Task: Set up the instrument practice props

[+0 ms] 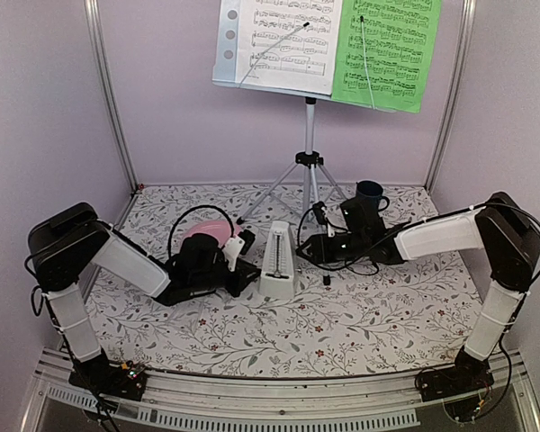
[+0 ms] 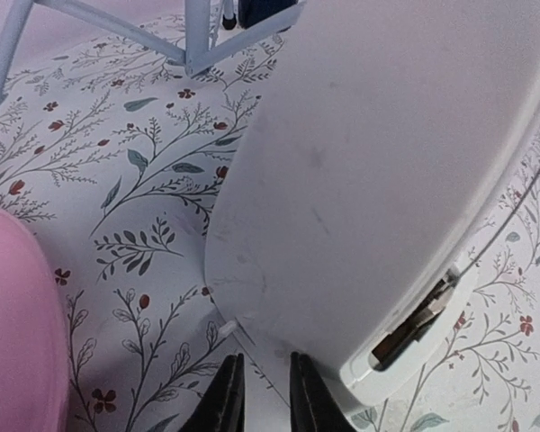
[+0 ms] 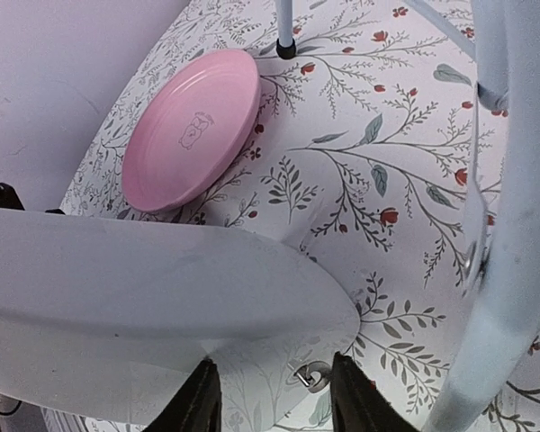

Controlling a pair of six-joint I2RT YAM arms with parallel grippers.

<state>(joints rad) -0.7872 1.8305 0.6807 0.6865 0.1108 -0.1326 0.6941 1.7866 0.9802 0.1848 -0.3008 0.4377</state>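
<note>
- Standing upright at the far centre of the floral surface (image 1: 369, 324): the pale blue-grey perforated music stand (image 1: 229, 40) on its silver tripod (image 1: 308, 175).
- Sheets: the white music sheet (image 1: 288, 40) is on the left half of the stand's desk and the green music sheet (image 1: 387, 49) on the right half. Both lean flat against it, side by side.
- Position of the white pyramid-shaped metronome (image 1: 277, 261): upright on the surface, near side of the tripod, between the two grippers.
- Arm from the left: the left gripper (image 2: 265, 360) is low at the metronome's left base. In the wrist view its fingers (image 2: 223, 400) are nearly together, with only a narrow slit between them. The tips are at the lower edge of the metronome's base. Cannot tell whether they pinch that edge.
- Arm from the right: the right gripper (image 3: 274, 362) is low at the metronome's right side, jaws partly apart. A small metal winding key (image 3: 311, 376) shows in the gap, with no contact with either finger visible. Nothing seen in its hold.
- The pink plate (image 3: 193, 130) lies flat, far-left of the metronome. In the top view it is largely hidden behind the left gripper.
- The dark blue mug (image 1: 371, 191) is upright, right of the tripod and on the far side of the right gripper.
- Right wrist view: a black foot (image 3: 286, 49) of the tripod rests on the surface just beside the plate.
</note>
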